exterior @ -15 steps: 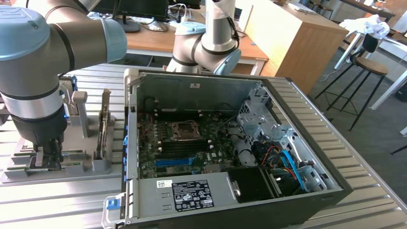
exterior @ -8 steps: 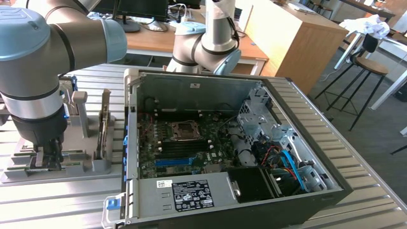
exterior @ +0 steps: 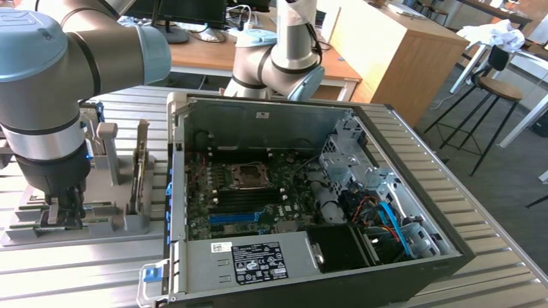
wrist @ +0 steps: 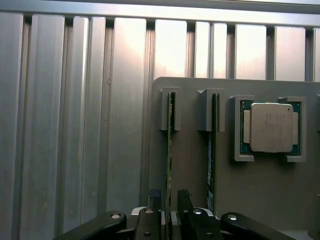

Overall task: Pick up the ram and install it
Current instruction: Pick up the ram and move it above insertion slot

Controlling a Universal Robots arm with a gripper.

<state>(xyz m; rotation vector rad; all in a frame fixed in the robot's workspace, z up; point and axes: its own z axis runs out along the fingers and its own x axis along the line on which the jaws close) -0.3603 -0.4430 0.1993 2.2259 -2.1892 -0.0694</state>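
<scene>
The ram [wrist: 169,135] stands on edge in the gray holder [wrist: 190,165], in the slot nearest the holder's outer rim. The wrist view looks straight down its thin green edge. The gripper [wrist: 169,197] is right over it, jaws apart, one finger [wrist: 155,200] on each side and a dark sliver of gap on both flanks. No clamp on it yet.

A second stick [wrist: 212,150] sits in the neighbouring slot, so the inner finger works in a narrow strip of bare holder between the two. Beyond that stick, the silver processor chip [wrist: 272,127] lies flat in its corner brackets.

From the exterior view, the gripper [exterior: 64,208] is low in the holder [exterior: 111,221]. A tall card [exterior: 141,167] stands on edge there. The open computer case [exterior: 176,192] rises just beside the holder, on the slatted table [exterior: 68,276].
</scene>
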